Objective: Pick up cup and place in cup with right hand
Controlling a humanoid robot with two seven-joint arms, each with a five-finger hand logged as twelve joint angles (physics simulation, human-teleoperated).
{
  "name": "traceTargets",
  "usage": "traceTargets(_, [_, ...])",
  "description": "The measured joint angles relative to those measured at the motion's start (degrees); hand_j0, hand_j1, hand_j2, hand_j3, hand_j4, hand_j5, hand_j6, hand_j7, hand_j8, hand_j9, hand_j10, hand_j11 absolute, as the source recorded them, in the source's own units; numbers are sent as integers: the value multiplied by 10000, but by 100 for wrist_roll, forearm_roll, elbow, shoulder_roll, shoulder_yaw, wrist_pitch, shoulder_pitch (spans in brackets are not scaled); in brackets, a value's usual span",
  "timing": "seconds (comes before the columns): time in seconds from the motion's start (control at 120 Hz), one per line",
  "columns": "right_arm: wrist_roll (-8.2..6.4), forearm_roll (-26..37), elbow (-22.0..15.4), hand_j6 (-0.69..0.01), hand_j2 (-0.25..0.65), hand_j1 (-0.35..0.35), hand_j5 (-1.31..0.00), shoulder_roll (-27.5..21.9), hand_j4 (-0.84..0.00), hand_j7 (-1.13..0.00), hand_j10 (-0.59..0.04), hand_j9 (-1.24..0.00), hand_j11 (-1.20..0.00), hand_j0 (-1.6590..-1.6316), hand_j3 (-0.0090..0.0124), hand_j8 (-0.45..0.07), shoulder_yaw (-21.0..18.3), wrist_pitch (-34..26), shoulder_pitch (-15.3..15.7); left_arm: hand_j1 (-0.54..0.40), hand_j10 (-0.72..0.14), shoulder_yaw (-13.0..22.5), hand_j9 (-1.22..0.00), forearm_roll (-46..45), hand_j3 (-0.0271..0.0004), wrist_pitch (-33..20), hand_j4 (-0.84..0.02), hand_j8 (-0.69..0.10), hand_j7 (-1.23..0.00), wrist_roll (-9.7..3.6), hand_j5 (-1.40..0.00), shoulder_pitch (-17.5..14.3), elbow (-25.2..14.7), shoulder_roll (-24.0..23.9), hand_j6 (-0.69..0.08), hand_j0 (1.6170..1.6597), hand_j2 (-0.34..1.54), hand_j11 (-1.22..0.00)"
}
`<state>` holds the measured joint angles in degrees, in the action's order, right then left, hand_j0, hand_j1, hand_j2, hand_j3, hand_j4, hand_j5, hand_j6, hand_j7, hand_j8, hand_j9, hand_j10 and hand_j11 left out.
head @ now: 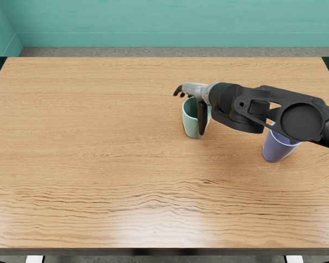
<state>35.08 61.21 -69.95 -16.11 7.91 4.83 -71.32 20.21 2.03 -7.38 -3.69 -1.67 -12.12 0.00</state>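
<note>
Well, the right hand (190, 112) (thumb and fingers apart) is at the green cup (190, 128).

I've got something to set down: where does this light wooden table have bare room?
Bare wood runs from the pale green cup to the picture's left edge, and along the near edge before both cups. It's crowded at picture right: the black arm passes above the purple cup, its right hand at the green one.

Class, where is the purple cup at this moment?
In the head view, the purple cup stands on the right side of the table, partly hidden by the right arm and to the right of the green cup.
</note>
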Motion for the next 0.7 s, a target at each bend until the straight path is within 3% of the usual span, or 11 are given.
traceTargets(0.208, [-6, -39, -75, -3175, -641, -96, -3954, -99, -3128, -3924, -3197, -3910, -3885, -16574, 0, -3186, 38, -39, -14, 3489, 0, 0, -1, 0, -1, 0, -1, 0, -1, 0, -1, 0, 0, 0, -1, 16581, 1, -1])
traceTargets(0.267, [-6, -47, -71, -3455, -421, 122, -4398, -127, -3395, -4340, -3446, -4362, -4344, -16570, 0, -3294, 42, -51, -11, 3489, 0, 0, -1, 0, -1, 0, -1, 0, -1, 0, -1, 0, 0, 0, -1, 16581, 1, -1])
traceTargets(0.508, [-10, -134, -147, -4100, -580, 28, -5436, -266, -4262, -5470, -4167, -5539, -5541, -16547, 0, -3329, 153, -56, -11, 3491, 0, 1, 0, 0, 0, 0, -1, -1, 0, 0, 0, 0, 0, 0, -2, 16581, -1, 0])
traceTargets(0.525, [-10, -143, -182, -4111, -487, -54, -5490, -301, -4268, -5509, -4346, -5539, -5585, -16545, 1, -3579, 170, -52, -10, 3491, 0, 0, 0, 0, 0, 0, -1, -1, 0, 0, 0, 0, 0, 0, -2, 16581, 0, 0])
traceTargets(0.567, [-10, -162, -296, -4133, -626, -64, -5632, -406, -4271, -5594, -4256, -5586, -5680, -16542, 0, -3280, 225, -42, -10, 3491, 0, 1, 0, 0, 0, 0, -2, -1, 0, 0, 0, 0, 0, 0, -2, 16581, -1, 1])
traceTargets(0.7, [-11, -180, -851, -4095, -662, -52, -5738, -884, -4470, -5770, -4125, -5617, -5837, -16538, -3, -3269, 428, -15, -11, 3491, -1, 1, 1, 0, 0, 0, -2, -1, 1, 0, 1, 0, -1, 0, -2, 16581, -1, 1])
